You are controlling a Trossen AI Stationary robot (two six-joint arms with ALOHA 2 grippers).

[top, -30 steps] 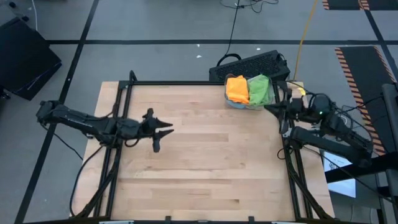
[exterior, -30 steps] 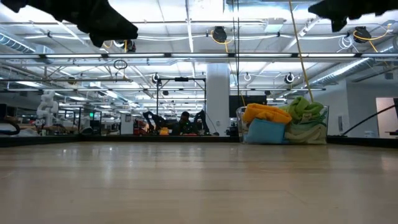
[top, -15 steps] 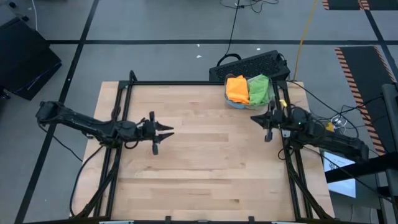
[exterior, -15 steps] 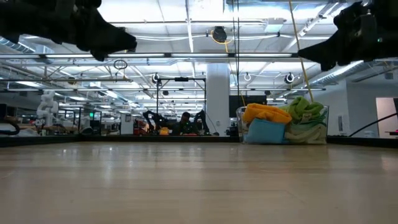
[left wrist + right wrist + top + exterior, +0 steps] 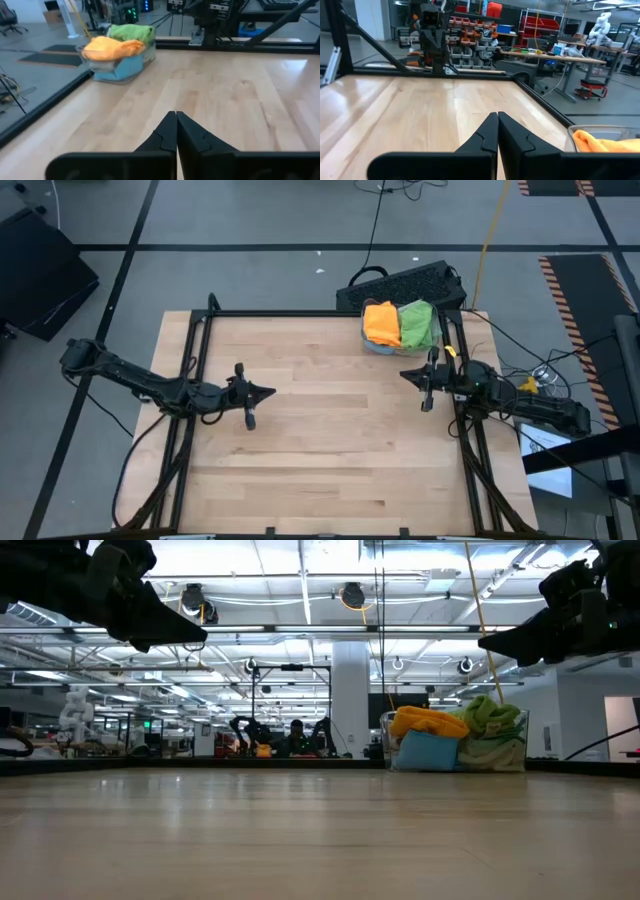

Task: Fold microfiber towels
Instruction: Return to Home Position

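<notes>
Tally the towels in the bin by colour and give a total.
Orange towel: 1
Blue towel: 1
Lime green towel: 1
Sage green towel: 1
Total: 4 visible in the transparent bin. Any towels buried deeper cannot be seen.

Wooden table (image 5: 320,450), black frame rails (image 5: 290,313) — black keyboard-like panel (image 5: 400,283) on floor behind; yellow cable (image 5: 492,225).
</notes>
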